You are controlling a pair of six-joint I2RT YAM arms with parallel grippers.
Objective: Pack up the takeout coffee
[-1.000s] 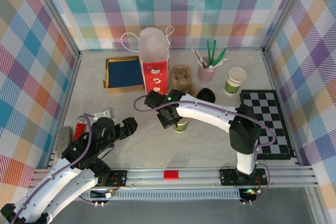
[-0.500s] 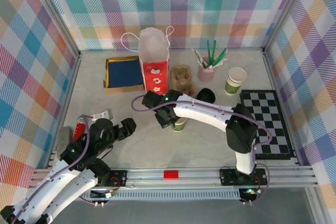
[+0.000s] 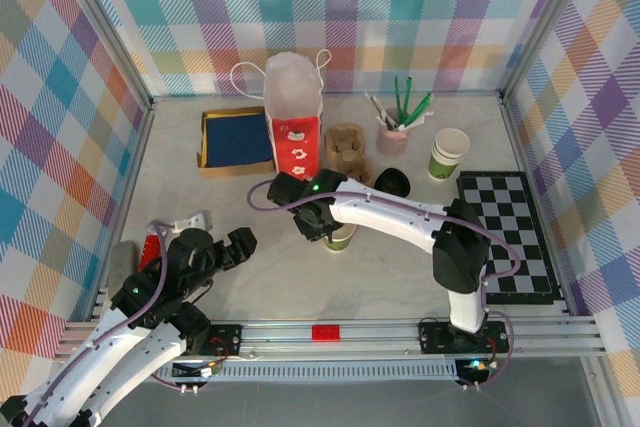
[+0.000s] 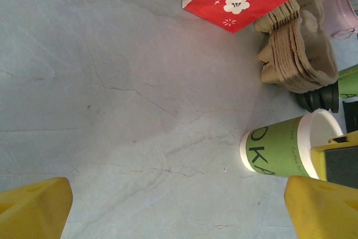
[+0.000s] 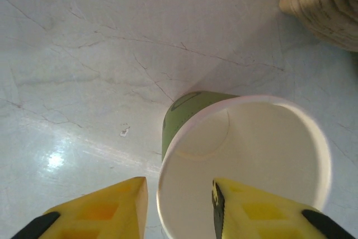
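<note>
Lidless green takeout coffee cup (image 5: 193,110) upright mid-table (image 3: 200,197), just near of the red bag (image 3: 296,142), right fingers (image 5: 95,208) parted astride its rim, one inside, one outside, not clamping it, left fingers (image 4: 33,208) spread wide over bare table at near left, grasping nothing

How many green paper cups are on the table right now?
2. One lidless cup mid-table at the right fingers; a second cup beside the checkered mat's far corner, possibly a stack hiding more.
</note>
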